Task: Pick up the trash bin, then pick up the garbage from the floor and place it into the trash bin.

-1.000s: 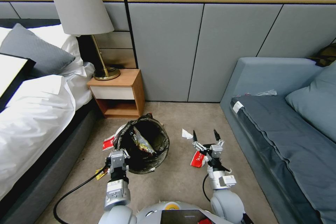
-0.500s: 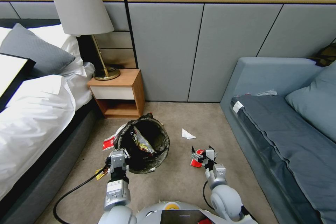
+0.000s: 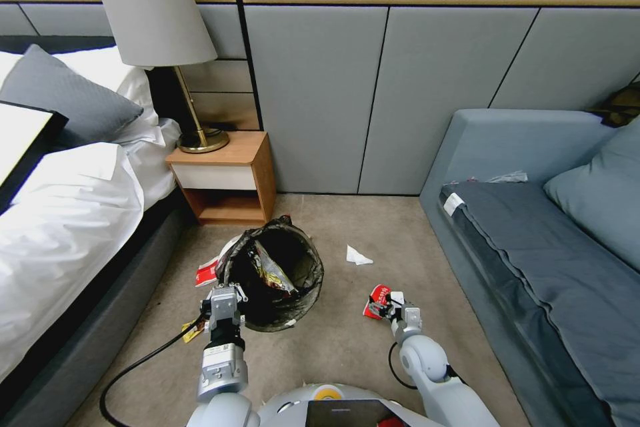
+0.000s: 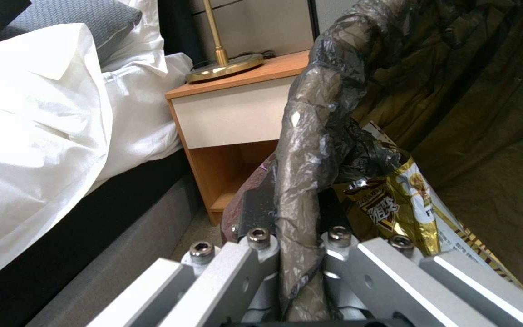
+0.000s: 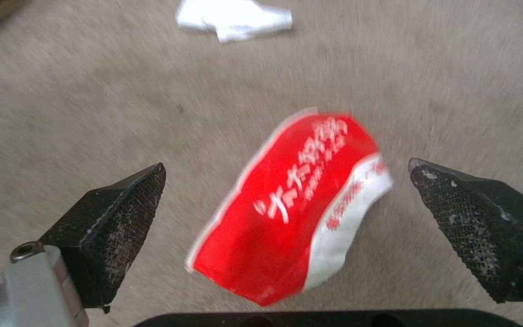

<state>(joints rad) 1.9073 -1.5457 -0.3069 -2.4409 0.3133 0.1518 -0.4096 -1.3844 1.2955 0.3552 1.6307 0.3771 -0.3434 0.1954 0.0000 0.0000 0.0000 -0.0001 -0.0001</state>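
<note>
- The first part of the task looked done: the left gripper [image 3: 225,293] had its jaws clamped on the bag-covered rim of the trash bin [image 3: 273,278], and the left wrist view showed that rim [image 4: 307,150] pinched between them.
- The bin hung tilted just ahead of the left jaws, its mouth turned toward the robot, with a gold snack bag [image 3: 270,271] already inside.
- Picking up the garbage was only partly done, judging by what lay on the floor.
- The right gripper [image 5: 286,222] was low over a red wrapper [image 5: 295,209], jaws spread wide with the wrapper between them and neither fingertip [image 5: 113,227] touching it yet.
- A white paper scrap [image 3: 358,255] lay on the carpet beyond the right jaws.
- Another red-and-white wrapper [image 3: 207,272] lay on the floor beside the bin, on its bed side, and a small yellow scrap [image 3: 192,329] sat on the floor just left of the left arm.
- So several pieces were left to collect.
- Compared with a second earlier, the right arm had dropped from a raised position above the red wrapper down to floor level, so its gripper [image 3: 393,305] sat right at the wrapper.
- The left arm and the bin had not shifted between the frames, nor had the scraps on the floor.
</note>
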